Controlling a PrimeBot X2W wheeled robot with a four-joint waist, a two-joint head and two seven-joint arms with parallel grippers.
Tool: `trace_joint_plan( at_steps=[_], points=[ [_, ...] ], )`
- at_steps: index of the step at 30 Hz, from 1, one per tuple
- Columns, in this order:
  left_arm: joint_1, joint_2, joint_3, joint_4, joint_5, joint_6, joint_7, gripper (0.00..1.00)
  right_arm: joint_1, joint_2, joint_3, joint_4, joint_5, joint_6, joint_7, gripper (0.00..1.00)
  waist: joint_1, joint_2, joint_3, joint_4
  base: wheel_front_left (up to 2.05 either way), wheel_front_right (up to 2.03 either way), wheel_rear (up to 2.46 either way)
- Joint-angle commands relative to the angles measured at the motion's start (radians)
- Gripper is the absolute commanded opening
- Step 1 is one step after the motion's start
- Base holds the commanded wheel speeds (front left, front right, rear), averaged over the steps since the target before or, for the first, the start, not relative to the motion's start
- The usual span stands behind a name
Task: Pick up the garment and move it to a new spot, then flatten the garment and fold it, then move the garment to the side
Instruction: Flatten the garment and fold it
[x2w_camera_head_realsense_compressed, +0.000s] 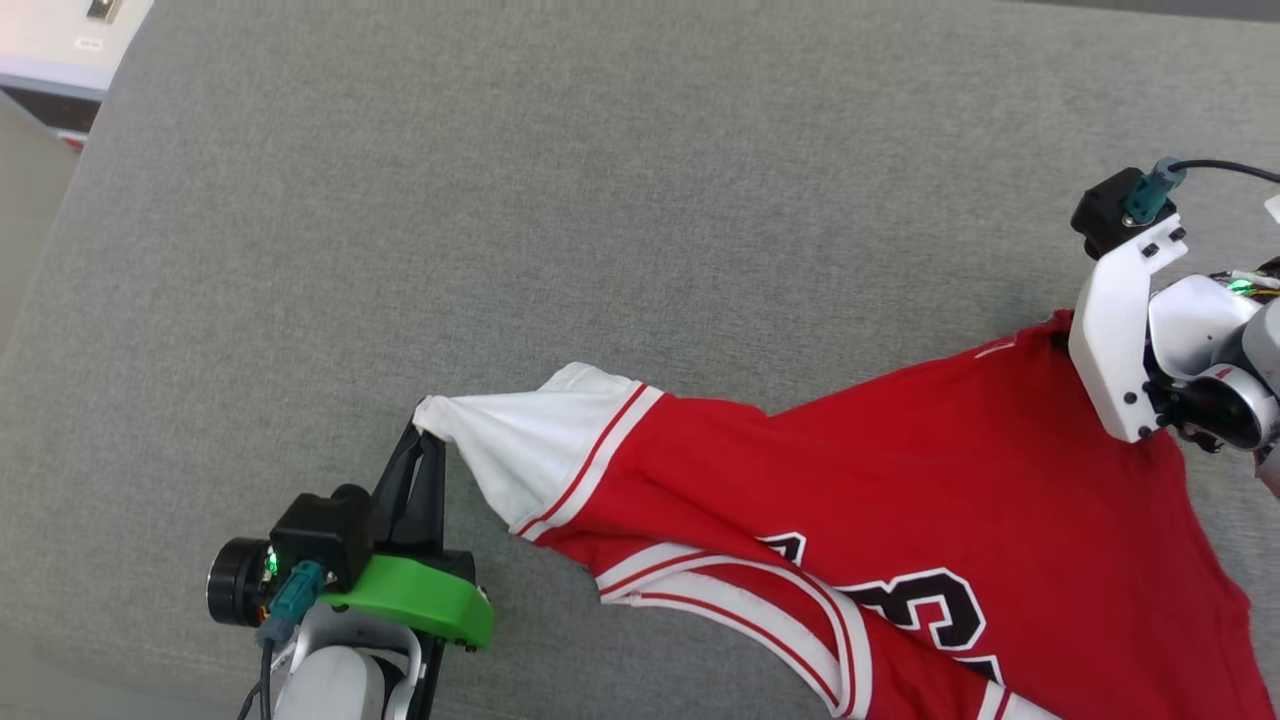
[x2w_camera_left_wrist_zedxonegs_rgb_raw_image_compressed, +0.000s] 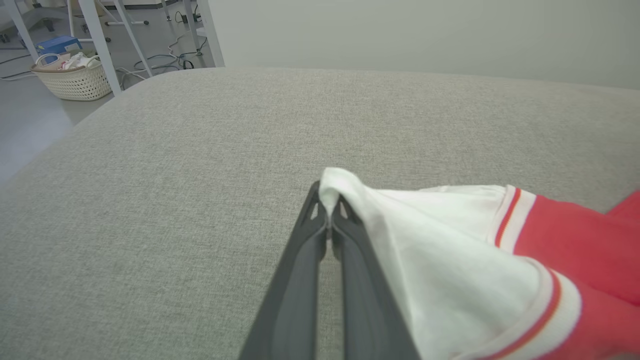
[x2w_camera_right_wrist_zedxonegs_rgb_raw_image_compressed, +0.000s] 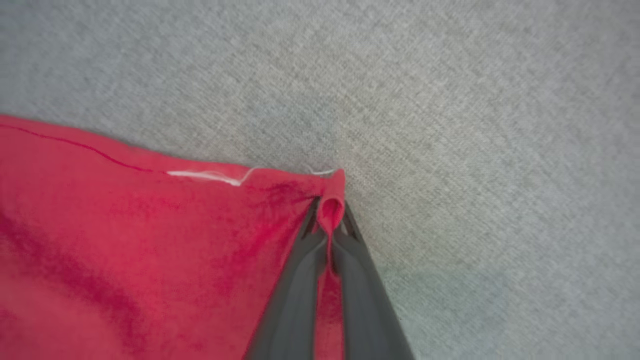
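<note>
Pinching soft white sleeve tip of garment (x2w_camera_head_realsense_compressed: 900, 480) in left gripper (x2w_camera_left_wrist_zedxonegs_rgb_raw_image_compressed: 327, 200), clamping folded red corner in right gripper (x2w_camera_right_wrist_zedxonegs_rgb_raw_image_compressed: 330, 220), over grey woven surface (x2w_camera_head_realsense_compressed: 500, 200).

The head camera looks steeply down on the grey cushion (x2w_camera_head_realsense_compressed: 600, 200). The left wrist camera looks low across it, and the right wrist camera looks down from close above. All 3 share the garment (x2w_camera_head_realsense_compressed: 900, 480), lower right in the head view.

Cushion (x2w_camera_head_realsense_compressed: 600, 200): far half bare from the left edge across to the right, open to passage. Near right portion covered by the garment (x2w_camera_head_realsense_compressed: 950, 480), stretched between the left gripper (x2w_camera_head_realsense_compressed: 428, 428), clamped on a white sleeve, and the right gripper (x2w_camera_right_wrist_zedxonegs_rgb_raw_image_compressed: 330, 220), clamped on a red corner. Beyond the far left corner, a basket (x2w_camera_left_wrist_zedxonegs_rgb_raw_image_compressed: 75, 80) and frame legs (x2w_camera_left_wrist_zedxonegs_rgb_raw_image_compressed: 100, 45) occupy the floor (x2w_camera_left_wrist_zedxonegs_rgb_raw_image_compressed: 30, 125).
</note>
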Motion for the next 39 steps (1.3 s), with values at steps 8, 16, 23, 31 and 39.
trace_joint_plan(
  at_steps=[8, 16, 23, 31, 39],
  points=[
    [0.032, 0.028, 0.016, -0.001, 0.024, -0.011, -0.004, 0.00, 0.025, -0.014, 0.003, -0.020, 0.061, 0.000, -0.175, 0.00, -0.0001, 0.0000, -0.152, -0.085, 0.00, 0.00, 0.00],
    [-0.049, 0.084, 0.031, -0.047, 0.020, -0.027, -0.003, 0.00, 0.035, -0.045, -0.049, -0.090, 0.086, 0.000, -0.330, 0.00, -0.0001, 0.0000, -0.239, -0.145, 0.00, 0.00, 0.00],
    [-0.432, 0.168, 0.002, -0.149, 0.003, -0.051, 0.078, 0.00, -0.005, -0.048, -0.190, -0.215, 0.057, 0.000, -0.455, 0.00, -0.0001, 0.0000, -0.261, -0.215, 0.00, 0.00, 0.00],
    [-0.742, 0.230, -0.034, -0.117, -0.042, -0.060, 0.132, 0.00, -0.112, -0.004, -0.315, -0.229, -0.016, 0.000, -0.486, 0.00, -0.0001, 0.0000, -0.163, -0.240, 0.00, 0.00, 0.00],
    [-1.084, 0.293, -0.108, 0.006, -0.050, -0.063, 0.143, 0.00, -0.326, 0.061, -0.398, -0.193, -0.138, 0.000, -0.481, 0.00, -0.0001, 0.0000, 0.031, -0.239, 0.00, 0.00, 0.00]
  ],
)
